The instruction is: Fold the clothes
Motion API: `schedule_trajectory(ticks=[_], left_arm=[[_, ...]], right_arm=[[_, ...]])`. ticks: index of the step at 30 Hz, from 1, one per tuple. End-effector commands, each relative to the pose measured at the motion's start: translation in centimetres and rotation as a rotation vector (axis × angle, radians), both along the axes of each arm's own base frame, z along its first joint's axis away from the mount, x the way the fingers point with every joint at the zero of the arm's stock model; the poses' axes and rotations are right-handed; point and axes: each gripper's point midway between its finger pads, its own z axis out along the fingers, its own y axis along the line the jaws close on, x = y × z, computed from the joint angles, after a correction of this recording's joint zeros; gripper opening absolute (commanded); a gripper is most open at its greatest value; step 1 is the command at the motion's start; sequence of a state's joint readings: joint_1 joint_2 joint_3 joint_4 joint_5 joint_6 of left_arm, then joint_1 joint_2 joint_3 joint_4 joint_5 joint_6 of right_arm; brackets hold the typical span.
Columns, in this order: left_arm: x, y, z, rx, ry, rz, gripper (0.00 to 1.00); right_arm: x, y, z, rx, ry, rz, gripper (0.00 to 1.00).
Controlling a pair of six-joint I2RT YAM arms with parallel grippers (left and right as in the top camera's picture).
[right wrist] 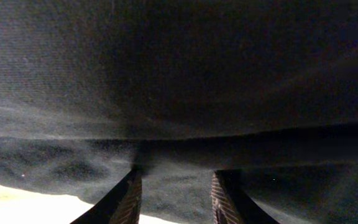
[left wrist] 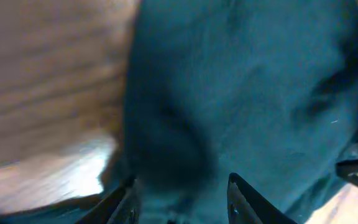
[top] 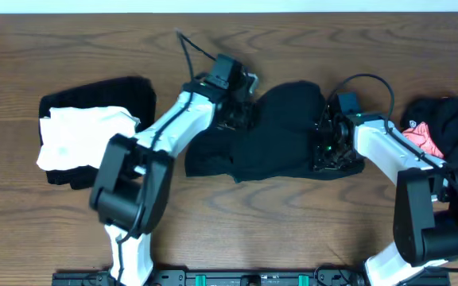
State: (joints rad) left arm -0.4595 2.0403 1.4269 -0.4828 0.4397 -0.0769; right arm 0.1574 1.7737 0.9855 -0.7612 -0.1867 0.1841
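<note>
Lying between left end effector (top: 241, 113), right end effector (top: 323, 149), black T-shirt (top: 281, 131)

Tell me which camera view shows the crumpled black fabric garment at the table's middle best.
Overhead: nearly all of the crumpled black fabric garment shows there. Each wrist view shows only a close patch.

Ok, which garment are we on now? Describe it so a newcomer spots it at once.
On the wooden table, look at the middle, between the left gripper and the right gripper. The black shirt lies loosely spread there. Unlike the left stack topped by a white garment and the right heap showing a pink garment, it lies alone, all black.
</note>
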Motion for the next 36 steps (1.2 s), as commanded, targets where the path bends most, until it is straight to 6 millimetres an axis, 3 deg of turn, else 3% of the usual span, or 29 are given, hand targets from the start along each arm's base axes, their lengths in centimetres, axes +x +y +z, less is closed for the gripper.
schedule_trajectory(ticks=[1,6,9,13,18,24,29,33,36], left_arm=[[-0.9,-0.4,-1.7,0.0,0.038,-0.025,0.45],[-0.9,-0.5,-2.2,0.001,0.041,-0.027,0.43],[-0.9,-0.6,-2.1,-0.001,0.04,-0.028,0.06],[0.1,-0.7,-1.3,-0.016,0.003,-0.021,0.06],[3.4,0.2,1.8,-0.051,-0.074,0.024,0.06],[8.1,3.0,5.5,-0.086,-0.182,0.109,0.06],[11.1,5.4,7.1,-0.108,-0.263,0.17,0.06],[12.2,6.7,7.4,-0.116,-0.289,0.197,0.06],[11.2,5.8,7.3,-0.158,-0.244,0.167,0.08]], right_arm=[[-0.9,0.0,-0.5,-0.006,0.018,-0.015,0.36],[-0.9,0.0,-0.6,-0.007,0.018,-0.015,0.36],[-0.8,-0.1,-0.6,-0.009,0.012,-0.015,0.36],[-0.8,-0.3,-0.6,-0.021,0.012,-0.022,0.36],[-0.9,-0.8,-0.7,-0.054,0.017,-0.039,0.36],[-1.2,-1.1,-0.9,-0.067,0.027,-0.054,0.37],[-2.0,-1.6,-1.7,-0.093,0.041,-0.078,0.36],[-3.1,-1.8,-2.6,-0.098,0.061,-0.092,0.37],[-3.7,-1.9,-3.0,-0.099,0.07,-0.092,0.36]])
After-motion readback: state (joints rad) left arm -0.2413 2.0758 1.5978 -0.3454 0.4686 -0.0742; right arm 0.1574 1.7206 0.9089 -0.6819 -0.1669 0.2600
